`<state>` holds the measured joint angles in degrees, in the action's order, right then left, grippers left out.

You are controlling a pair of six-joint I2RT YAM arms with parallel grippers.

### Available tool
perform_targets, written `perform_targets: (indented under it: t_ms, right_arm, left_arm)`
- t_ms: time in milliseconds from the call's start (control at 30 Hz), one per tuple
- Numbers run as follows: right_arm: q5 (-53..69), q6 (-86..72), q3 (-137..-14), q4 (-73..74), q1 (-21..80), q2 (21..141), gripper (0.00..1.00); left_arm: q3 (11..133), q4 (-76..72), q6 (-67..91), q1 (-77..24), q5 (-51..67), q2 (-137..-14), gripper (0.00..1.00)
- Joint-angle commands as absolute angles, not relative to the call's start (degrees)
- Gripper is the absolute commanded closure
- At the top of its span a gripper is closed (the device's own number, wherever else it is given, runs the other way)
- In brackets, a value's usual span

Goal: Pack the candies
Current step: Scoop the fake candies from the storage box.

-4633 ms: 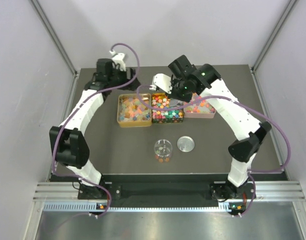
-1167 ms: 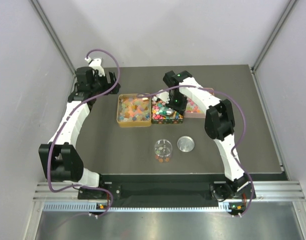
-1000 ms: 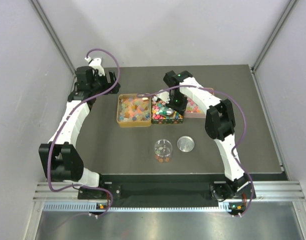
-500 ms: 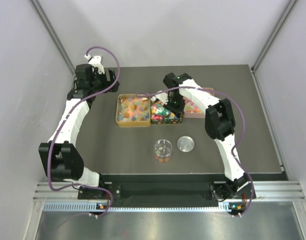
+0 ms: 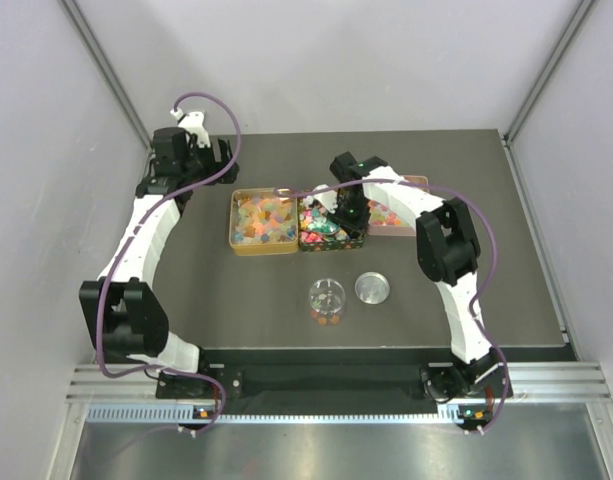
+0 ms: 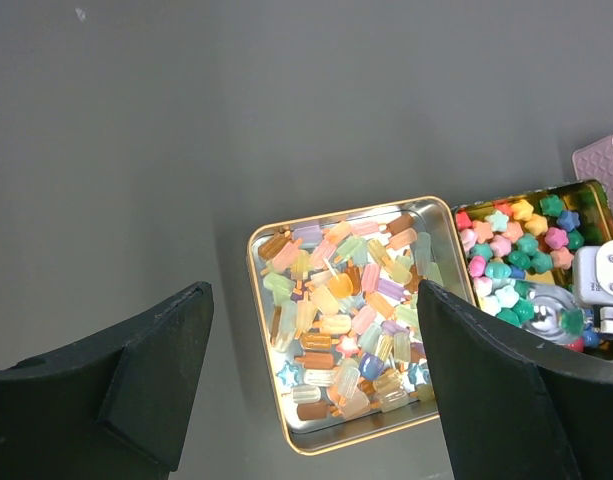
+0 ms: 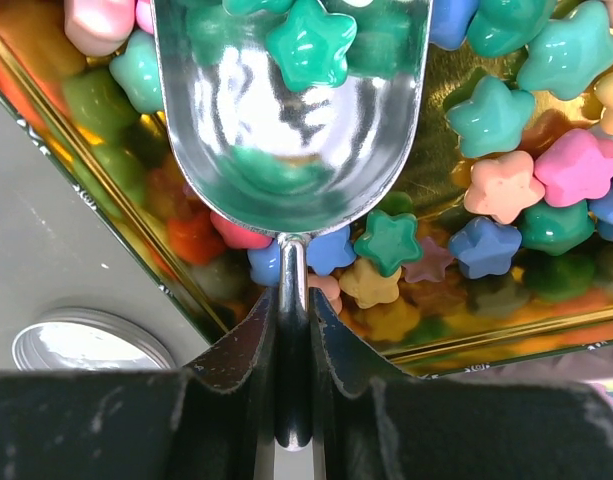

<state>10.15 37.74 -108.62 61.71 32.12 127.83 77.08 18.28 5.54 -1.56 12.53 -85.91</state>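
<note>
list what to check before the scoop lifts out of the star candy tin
1. Grip on the handle: ok, the right hand is shut on the scoop.
2. Load: ok, a few green star candies sit in its bowl.
3. Scoop held level: cannot tell.
4. Open jar: ok, the lid lies beside it.
5. Room in the jar: ok, only a few pieces at the bottom.
6. Path clear: ok, the left hand is open, far to the left.

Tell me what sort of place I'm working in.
Probably a lab robot cell: white panel walls, a dark table fronted by aluminium rails, and the right hand holding a scoop in a tin of star candies.
</note>
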Motion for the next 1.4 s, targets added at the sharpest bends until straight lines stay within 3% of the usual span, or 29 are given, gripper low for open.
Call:
perform_targets:
  t_ms: [0, 1367]
  right_arm:
    - [13.88, 35.33, -108.01, 56.61, 32.26, 128.41, 1.0]
    - [11.34, 32.7, -108.99, 54.41, 27.95, 117.6, 1.0]
  left_arm:
    - [80.15, 17.67, 4.66, -1.23, 12.3, -86.83, 0.13]
    - [87.36, 18.19, 2.9, -1.32, 12.39, -92.81, 0.13]
